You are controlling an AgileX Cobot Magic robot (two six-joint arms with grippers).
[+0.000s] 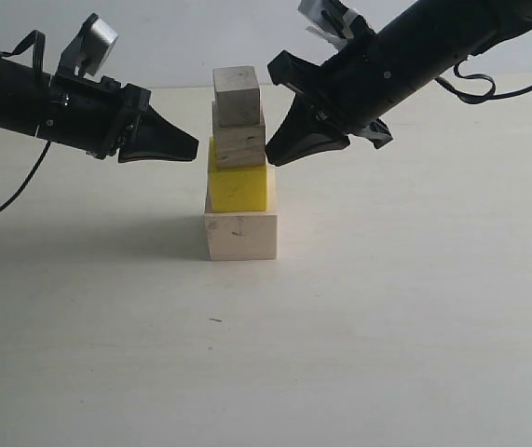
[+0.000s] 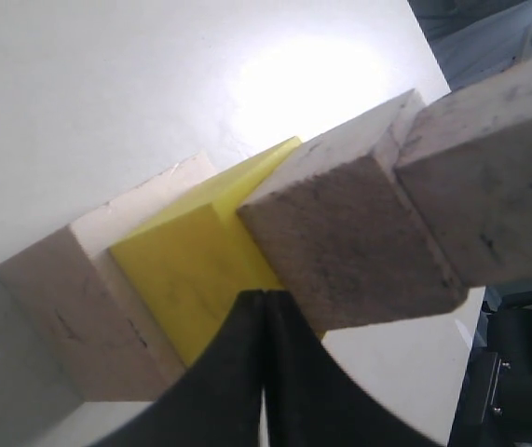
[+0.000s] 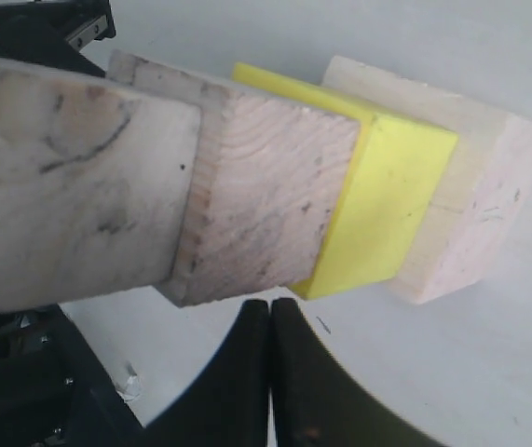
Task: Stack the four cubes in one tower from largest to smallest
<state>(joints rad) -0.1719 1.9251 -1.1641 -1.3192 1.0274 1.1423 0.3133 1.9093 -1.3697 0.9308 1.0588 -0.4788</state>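
The tower (image 1: 239,168) stands in the middle of the exterior frame, on the pale bench (image 1: 387,326). All four cubes are in one column. The largest pale wood cube (image 1: 240,236) sits on the bench at the base. The bright yellow cube (image 1: 239,188) rests on it, and the layered-grain cube (image 1: 239,142) rests on the yellow one. The smallest pale cube (image 1: 237,93) is on top. The upper cubes look slightly turned against the ones below them, so the edges do not line up.

The left fingers (image 1: 177,144) come in from the left edge of the frame. They are pressed together with nothing between them. Their tip lies just beside the upper left corner of the yellow cube, with a narrow gap showing. The right fingers (image 1: 293,144) slant down from the upper right, also closed and empty. Their tip lies at the right side of the tower, where the layered-grain cube meets the yellow one. It cannot be told whether the tip touches the tower.

Both wrist views show the dark fingers meeting along a thin seam, with the four cubes close in front of them.
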